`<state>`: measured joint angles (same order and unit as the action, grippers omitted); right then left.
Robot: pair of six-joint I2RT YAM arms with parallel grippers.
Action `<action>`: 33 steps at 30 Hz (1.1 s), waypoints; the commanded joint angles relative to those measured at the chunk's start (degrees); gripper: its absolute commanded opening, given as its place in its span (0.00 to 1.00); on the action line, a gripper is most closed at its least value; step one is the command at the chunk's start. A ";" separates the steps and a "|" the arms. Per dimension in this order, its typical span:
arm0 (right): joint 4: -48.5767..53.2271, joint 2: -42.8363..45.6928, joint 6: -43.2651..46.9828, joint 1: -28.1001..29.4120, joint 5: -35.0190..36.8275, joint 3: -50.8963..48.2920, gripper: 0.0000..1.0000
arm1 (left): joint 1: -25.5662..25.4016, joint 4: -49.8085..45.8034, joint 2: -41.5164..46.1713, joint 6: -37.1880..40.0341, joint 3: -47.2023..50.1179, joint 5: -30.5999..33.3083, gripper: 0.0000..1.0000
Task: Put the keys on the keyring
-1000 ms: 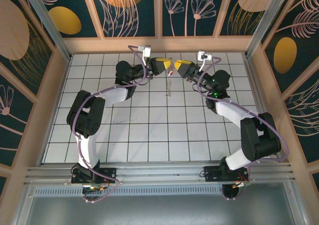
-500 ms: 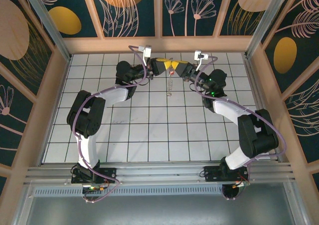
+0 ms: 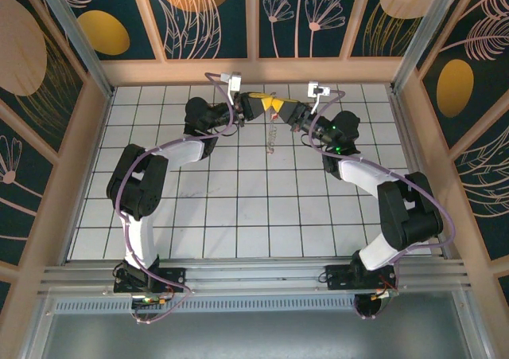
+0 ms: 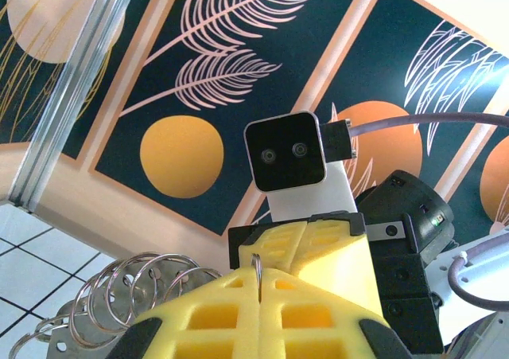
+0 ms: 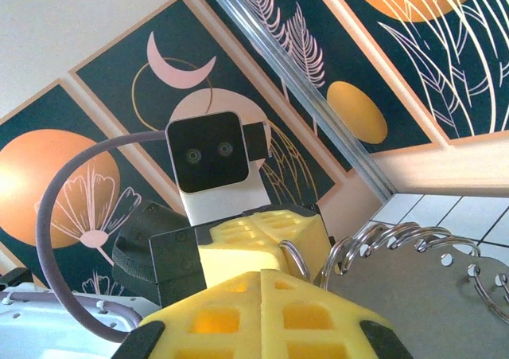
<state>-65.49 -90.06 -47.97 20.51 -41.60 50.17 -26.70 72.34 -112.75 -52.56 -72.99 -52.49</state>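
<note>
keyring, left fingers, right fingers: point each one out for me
keyring [image 3: 272,140], top external view, hanging links
left fingers [image 4: 238,293], left wrist view, yellow pad
right fingers [image 5: 246,291], right wrist view, yellow pad

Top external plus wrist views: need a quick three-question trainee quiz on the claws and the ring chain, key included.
1. True or false: the yellow-fingered left claw and the yellow-fingered right claw meet tip to tip near the far edge of the white tiled table.
2. The silvery chain of linked metal rings: A) lies by the arm bases; B) trails from where the claws meet; C) wraps the left arm's elbow.
3. Fill in: in the left wrist view, a thin metal ring pokes out between the left claw's ___ fingers.
Key: 1 true; 2 B; 3 shut.
</note>
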 commanded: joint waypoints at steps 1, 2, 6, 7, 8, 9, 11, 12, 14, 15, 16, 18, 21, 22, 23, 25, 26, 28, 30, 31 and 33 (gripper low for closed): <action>-3.87 1.22 0.22 -0.09 -0.87 0.02 0.00 | -0.37 4.04 1.86 0.91 -0.57 -0.68 0.00; -3.81 2.05 0.20 -0.43 -0.37 -0.59 0.11 | -0.37 4.04 1.91 0.93 -0.57 -0.68 0.00; -2.03 5.18 1.38 -1.49 1.54 -2.68 0.33 | -0.39 4.04 2.05 0.96 -0.57 -0.93 0.00; -1.48 5.67 1.75 -1.63 1.93 -2.93 0.35 | -0.37 4.11 2.18 0.92 -0.49 -0.95 0.00; -1.03 6.01 2.10 -1.85 2.26 -3.24 0.37 | -0.36 4.13 2.26 0.98 -0.49 -1.03 0.00; -0.72 6.18 2.21 -1.96 2.48 -3.26 0.37 | -0.42 4.13 2.35 1.01 -0.40 -1.11 0.00; -0.61 5.92 2.18 -2.03 2.66 -3.24 0.41 | -0.34 4.13 2.63 1.07 -0.31 -1.21 0.00; -0.61 5.62 2.00 -1.97 2.67 -3.11 0.43 | -0.36 4.13 2.71 1.12 -0.23 -1.26 0.00; -1.21 4.66 1.48 -1.87 2.50 -2.61 0.44 | -0.37 4.13 2.86 1.06 -0.22 -1.39 0.00; -1.30 4.17 1.16 -1.77 2.49 -2.33 0.44 | -0.36 4.13 2.93 1.09 -0.14 -1.45 0.00; -1.65 3.60 0.83 -1.54 2.32 -1.98 0.44 | -0.37 4.13 2.93 1.13 -0.13 -1.48 0.00; -1.90 2.53 0.54 -1.19 2.14 -1.31 0.44 | -0.36 4.22 3.06 1.05 -0.06 -1.61 0.00; -2.09 1.54 0.42 -0.57 1.95 -0.24 0.44 | -0.37 4.39 3.11 0.87 -0.05 -1.65 0.00; -2.04 1.29 0.45 -0.28 1.89 0.14 0.44 | -0.37 4.46 3.15 0.85 0.03 -1.61 0.00; -2.01 0.90 0.39 -0.01 1.73 0.63 0.44 | -0.37 4.57 3.15 0.82 0.04 -1.65 0.00; -2.03 0.44 0.41 0.37 1.43 1.27 0.43 | -0.37 4.57 3.15 0.78 0.11 -1.65 0.00; -2.02 0.37 0.45 0.42 1.44 1.41 0.42 | -0.37 4.62 3.17 0.81 0.13 -1.66 0.00; -2.11 0.44 0.61 0.55 1.44 1.57 0.40 | -0.37 4.72 3.11 0.76 0.15 -1.74 0.00; -1.99 0.56 0.76 0.53 1.52 1.68 0.36 | -0.46 4.66 3.08 0.77 0.28 -1.74 0.00; -1.83 0.64 0.98 0.54 1.57 1.68 0.32 | -0.46 4.74 3.06 0.65 0.31 -1.74 0.00; -1.73 0.82 1.07 0.52 1.52 1.77 0.26 | -0.50 4.83 2.97 0.61 0.24 -1.74 0.00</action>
<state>-65.36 -89.45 -47.11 20.73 -39.64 50.22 -26.79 73.32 -112.12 -52.58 -72.73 -53.58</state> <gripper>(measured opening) 0.282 0.050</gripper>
